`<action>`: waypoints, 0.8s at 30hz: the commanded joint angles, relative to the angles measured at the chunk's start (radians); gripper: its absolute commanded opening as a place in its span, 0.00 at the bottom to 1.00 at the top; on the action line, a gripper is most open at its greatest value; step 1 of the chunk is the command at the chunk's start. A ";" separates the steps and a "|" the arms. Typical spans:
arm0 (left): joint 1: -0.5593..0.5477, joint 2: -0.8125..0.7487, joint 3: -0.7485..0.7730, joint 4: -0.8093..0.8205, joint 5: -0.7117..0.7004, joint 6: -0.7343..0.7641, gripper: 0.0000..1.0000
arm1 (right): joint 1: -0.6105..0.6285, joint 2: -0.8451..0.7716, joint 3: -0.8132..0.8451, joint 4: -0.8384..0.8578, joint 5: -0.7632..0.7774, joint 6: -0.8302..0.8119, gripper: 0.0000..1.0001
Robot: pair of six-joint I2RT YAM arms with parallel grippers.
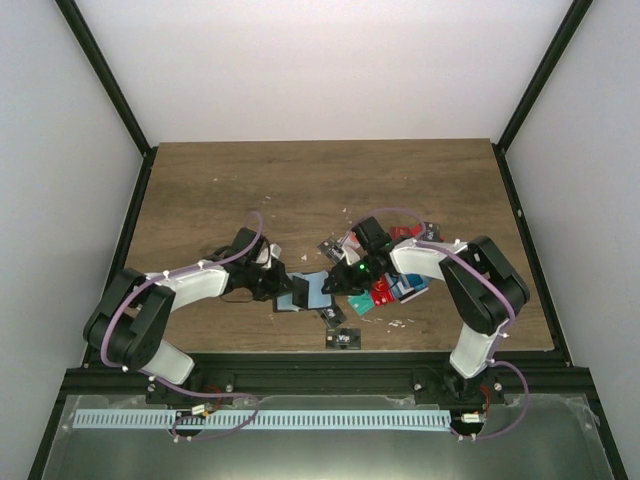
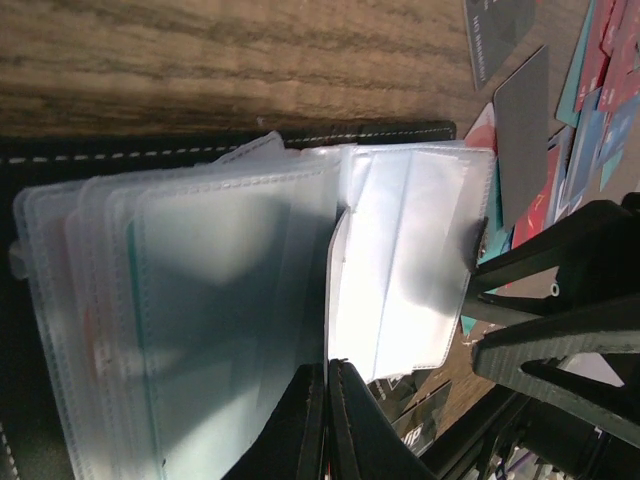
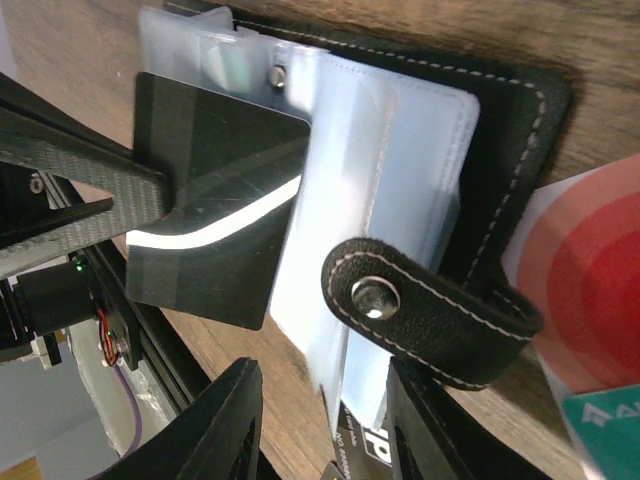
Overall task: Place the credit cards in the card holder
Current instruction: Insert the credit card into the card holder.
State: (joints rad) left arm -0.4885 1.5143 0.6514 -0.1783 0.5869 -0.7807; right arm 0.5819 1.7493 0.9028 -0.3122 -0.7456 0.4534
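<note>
The card holder lies open on the tabletop, in the near half and close to the middle, between the two grippers. Its black leather cover is at the bottom and the clear plastic sleeves are fanned out over it. The snap tab is folded over the edge of the sleeves.

The left gripper comes to the holder from the left. Its fingers are pressed together, with only a thin slit between them. In the right wrist view one of them overlaps the edge of a glossy black card, so they seem to be clamped on this card. The card stands tilted over the left part of the sleeves. I cannot tell if its edge is already inside a sleeve.

The right gripper hangs over the right side of the holder. Its fingers are apart, and the snap tab and the sleeve edge are between them. They hold nothing.

The loose credit cards, red, teal and blue, lie in a heap just to the right of the holder, under the right arm. A white card with a red circle touches the cover there, and a teal card is beside it. One more dark card lies alone at the near edge of the tabletop
</note>
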 commanded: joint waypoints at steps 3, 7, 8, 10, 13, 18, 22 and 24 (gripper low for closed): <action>0.004 0.010 0.003 0.068 -0.006 0.053 0.04 | -0.026 0.045 0.045 0.004 0.023 -0.032 0.35; 0.004 0.045 0.008 0.075 0.009 0.109 0.04 | -0.031 0.070 0.053 -0.001 0.036 -0.039 0.33; 0.005 0.052 0.011 0.076 0.010 0.123 0.04 | -0.031 0.075 0.053 -0.003 0.038 -0.041 0.32; 0.005 0.061 0.016 0.080 0.013 0.147 0.04 | -0.031 0.077 0.050 -0.002 0.044 -0.041 0.32; 0.005 0.066 0.026 0.088 0.014 0.175 0.04 | -0.031 0.083 0.042 0.003 0.052 -0.042 0.31; 0.004 0.064 0.034 0.100 0.026 0.220 0.04 | -0.032 0.103 0.043 0.012 0.057 -0.047 0.26; 0.005 0.061 0.038 0.104 0.043 0.251 0.04 | -0.033 0.117 0.047 0.011 0.068 -0.055 0.21; 0.005 0.062 0.036 0.117 0.062 0.256 0.04 | -0.033 0.124 0.047 0.012 0.070 -0.058 0.19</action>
State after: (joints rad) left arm -0.4812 1.5627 0.6697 -0.0956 0.6144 -0.5789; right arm 0.5518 1.8252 0.9234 -0.3180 -0.7437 0.4194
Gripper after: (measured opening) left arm 0.041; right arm 0.206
